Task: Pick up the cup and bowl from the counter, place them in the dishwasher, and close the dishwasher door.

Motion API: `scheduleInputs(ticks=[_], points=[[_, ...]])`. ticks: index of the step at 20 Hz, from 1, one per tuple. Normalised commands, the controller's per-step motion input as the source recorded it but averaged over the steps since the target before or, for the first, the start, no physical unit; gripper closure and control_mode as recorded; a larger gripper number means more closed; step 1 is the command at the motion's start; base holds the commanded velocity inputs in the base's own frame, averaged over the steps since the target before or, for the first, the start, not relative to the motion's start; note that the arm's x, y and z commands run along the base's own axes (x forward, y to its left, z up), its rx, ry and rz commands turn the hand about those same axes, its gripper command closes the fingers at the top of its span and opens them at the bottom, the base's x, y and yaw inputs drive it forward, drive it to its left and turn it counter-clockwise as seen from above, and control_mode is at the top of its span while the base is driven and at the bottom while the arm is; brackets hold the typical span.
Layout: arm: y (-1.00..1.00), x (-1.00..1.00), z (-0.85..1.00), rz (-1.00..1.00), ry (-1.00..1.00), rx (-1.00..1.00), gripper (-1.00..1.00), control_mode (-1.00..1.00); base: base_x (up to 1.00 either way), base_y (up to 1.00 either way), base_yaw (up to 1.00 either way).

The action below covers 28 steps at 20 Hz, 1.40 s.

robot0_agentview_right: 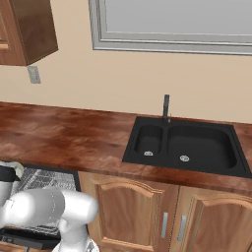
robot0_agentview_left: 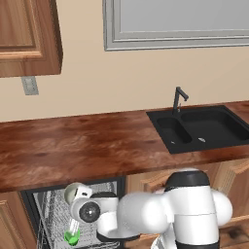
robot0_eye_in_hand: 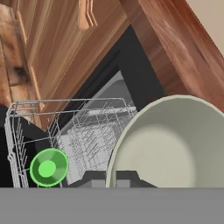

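Observation:
My gripper (robot0_eye_in_hand: 114, 178) is shut on the rim of the pale grey-white bowl (robot0_eye_in_hand: 166, 148), which hangs tilted over the open dishwasher (robot0_agentview_left: 29, 199). From the left base view the bowl (robot0_agentview_left: 71, 192) sits at the hand (robot0_agentview_left: 81, 193), just above the grey wire rack (robot0_agentview_left: 51, 214). The green cup (robot0_eye_in_hand: 49, 167) stands upright in the rack's near-left corner, its mouth facing the hand camera; it appears again as the cup (robot0_agentview_left: 72, 237) below the forearm. The dishwasher door is partly in view. The counter (robot0_agentview_left: 73, 146) runs above the dishwasher opening.
A black sink (robot0_agentview_left: 204, 127) with a black faucet (robot0_agentview_left: 179, 99) is set into the counter to the right. Wooden cabinet doors (robot0_agentview_right: 147, 211) flank the dishwasher. An upper cabinet (robot0_agentview_left: 26, 34) hangs at the left. My white forearm (robot0_agentview_left: 141, 211) crosses in front of the rack.

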Motion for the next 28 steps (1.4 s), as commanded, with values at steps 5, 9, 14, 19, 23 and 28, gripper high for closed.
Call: scheduleInputs(ticks=[5,9,14,19,23,28], points=[[-0.06,-0.09,-0.36,0.00,0.01,0.07,1.00,-1.00,0.00,0.00,0.00],[-0.05,-0.12,-0.40,0.00,0.01,0.08,1.00,-1.00,0.00,0.00,0.00],[-0.10,-0.05,-0.29,0.00,0.01,0.08,1.00,-1.00,0.00,0.00,0.00],[-0.22,0.00,-0.06,0.00,0.04,0.22,1.00,-1.00,0.00,0.00,0.00],[-0.11,0.00,-0.26,0.00,0.11,0.27,1.00,-1.00,0.00,0.00,0.00],[-0.02,0.00,-0.27,0.00,0.15,0.29,1.00,-1.00,0.00,0.00,0.00]])
